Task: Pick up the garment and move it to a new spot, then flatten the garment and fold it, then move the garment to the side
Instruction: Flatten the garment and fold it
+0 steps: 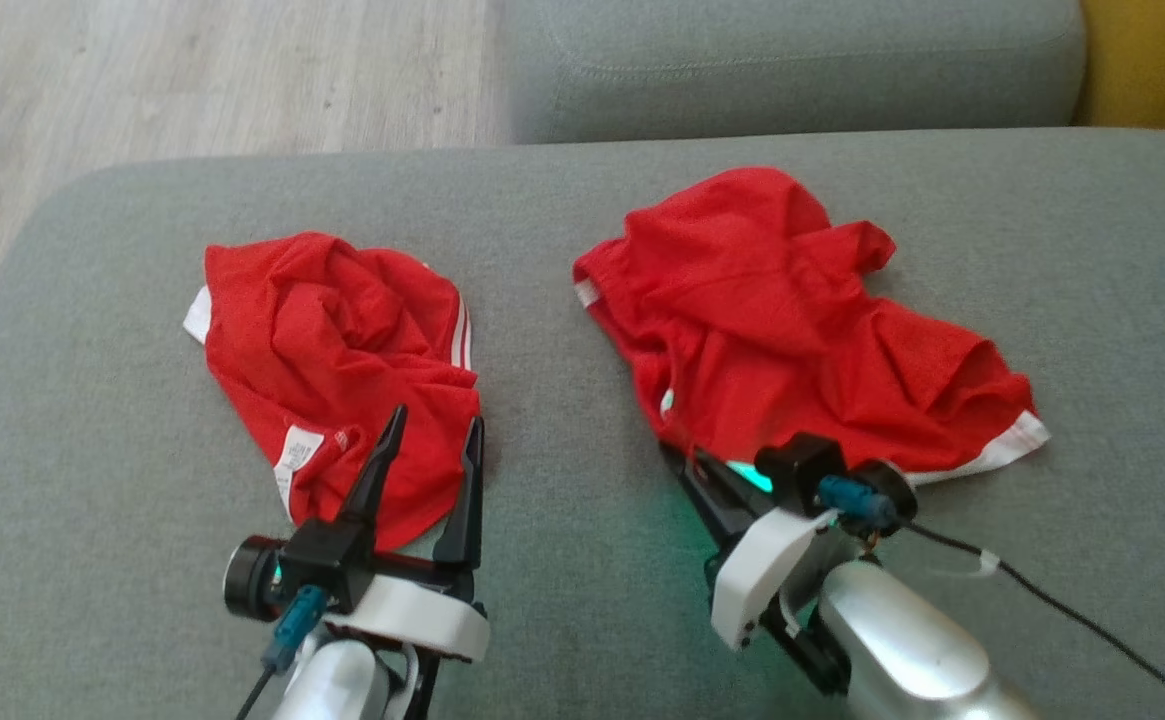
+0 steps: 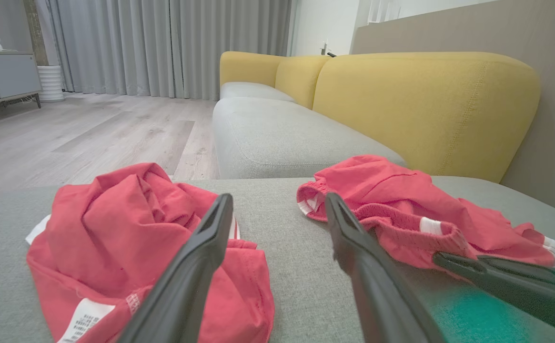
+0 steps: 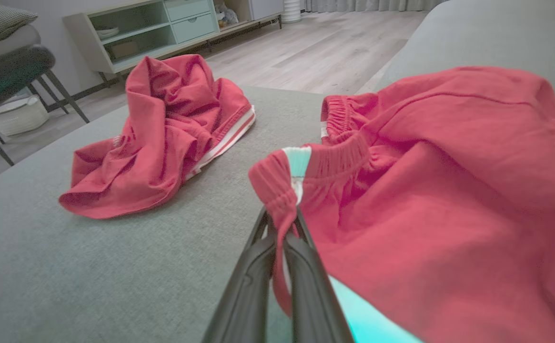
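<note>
Nearest, the right hand [image 3: 281, 213] is clenched on the elastic edge of the red garment [image 1: 792, 330], which lies crumpled on the right of the grey sofa seat [image 1: 92, 480]. The left hand [image 1: 439, 416] stands released, fingers spread above the near edge of a second red garment [image 1: 332, 340], well apart to the left. Beyond lie another grey cushion [image 1: 792, 70] and wood floor [image 1: 192, 70].

Print on the label [image 1: 294, 458] is unreadably small, and the right garment [image 3: 449, 190] lies wholly in frame

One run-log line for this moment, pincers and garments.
left pincer: open, by left red garment | right pincer: shut on waistband of right red garment | garments: crumpled, apart, on grey cushion
</note>
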You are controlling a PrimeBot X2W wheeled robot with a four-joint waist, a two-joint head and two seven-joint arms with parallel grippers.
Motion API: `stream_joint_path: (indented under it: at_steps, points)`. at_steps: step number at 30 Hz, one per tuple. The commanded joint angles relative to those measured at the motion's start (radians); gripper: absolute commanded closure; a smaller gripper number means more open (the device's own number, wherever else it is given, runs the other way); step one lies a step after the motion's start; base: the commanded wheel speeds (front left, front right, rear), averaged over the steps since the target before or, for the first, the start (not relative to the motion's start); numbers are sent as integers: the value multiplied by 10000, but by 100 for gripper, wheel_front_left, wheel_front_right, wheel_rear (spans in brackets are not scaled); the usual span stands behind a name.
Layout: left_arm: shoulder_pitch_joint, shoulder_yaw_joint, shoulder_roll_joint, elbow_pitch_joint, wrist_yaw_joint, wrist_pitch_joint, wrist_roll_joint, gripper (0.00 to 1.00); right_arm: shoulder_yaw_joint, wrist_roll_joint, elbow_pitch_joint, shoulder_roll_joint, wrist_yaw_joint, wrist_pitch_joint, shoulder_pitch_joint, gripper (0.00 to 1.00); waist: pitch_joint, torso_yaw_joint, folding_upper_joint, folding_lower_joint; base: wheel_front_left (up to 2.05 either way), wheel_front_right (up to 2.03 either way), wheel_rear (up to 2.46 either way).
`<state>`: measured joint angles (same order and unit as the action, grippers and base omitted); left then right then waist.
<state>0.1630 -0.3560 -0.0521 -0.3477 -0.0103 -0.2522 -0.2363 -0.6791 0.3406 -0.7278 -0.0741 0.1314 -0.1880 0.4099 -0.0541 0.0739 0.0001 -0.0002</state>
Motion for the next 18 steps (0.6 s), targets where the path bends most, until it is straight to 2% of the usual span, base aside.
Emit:
stream_joint_path:
  at_steps: [1, 8, 9, 10, 18]
  points:
    - [155, 340, -73, 322, -36, -95, 105, 0, -212, 129, 434, 59, -7, 41, -9, 100, 70, -55, -1, 2, 0, 0, 0]
    - [153, 319, -69, 352, -66, -95, 131, 0, -269, 290, 787, -111, -7, 271, -283, 100, 35, -49, -1, 2, 0, 0, 0]
    - [158, 314, -67, 358, -65, -95, 130, 0, -163, 245, 817, -124, -7, 222, -289, 38, 15, -44, -1, 2, 0, 0, 0]
    - [160, 310, -65, 365, -61, -95, 129, 0, -62, 179, 827, -127, -7, 197, -299, 0, -2, -41, -1, 2, 0, 0, 0]
    - [188, 379, -54, 377, -16, -95, 117, 0, 670, -39, 1308, -101, -7, 22, -335, 0, -2, -225, -1, 2, 0, 0, 0]
